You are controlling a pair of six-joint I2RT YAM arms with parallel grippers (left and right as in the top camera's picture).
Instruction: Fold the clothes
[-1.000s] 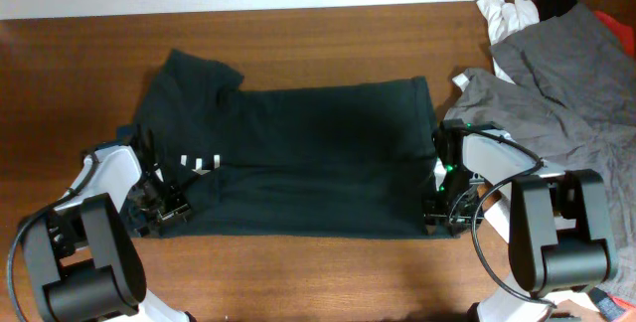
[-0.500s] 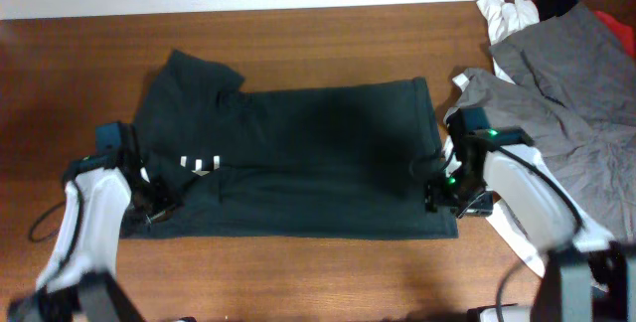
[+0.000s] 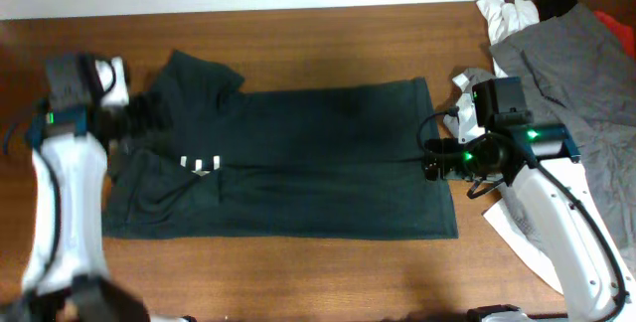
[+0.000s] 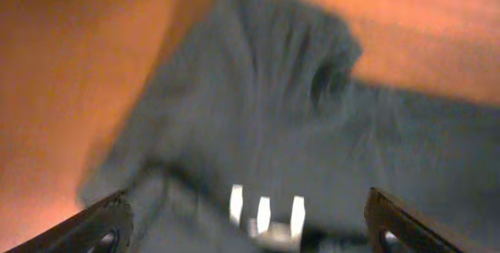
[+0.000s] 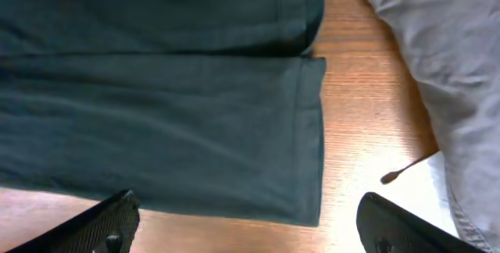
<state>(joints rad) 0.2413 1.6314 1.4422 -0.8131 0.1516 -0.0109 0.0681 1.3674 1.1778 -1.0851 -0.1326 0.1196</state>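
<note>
Shirt [image 3: 298,163], dark green, lies on table [image 3: 298,44], left gripper [image 4: 250,226] above its collar end, right gripper [image 5: 250,223] above its hem end, both spread apart, empty.

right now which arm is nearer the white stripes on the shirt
Left. In the overhead view the left fingers are just up-left of the stripes; the right fingers are at the far hem end of the shirt.

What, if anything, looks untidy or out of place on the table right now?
The dark green shirt lies half folded, but its left end is rumpled, the sleeve bunched rather than flat. At the right edge, grey clothes sit in a loose heap.
</note>
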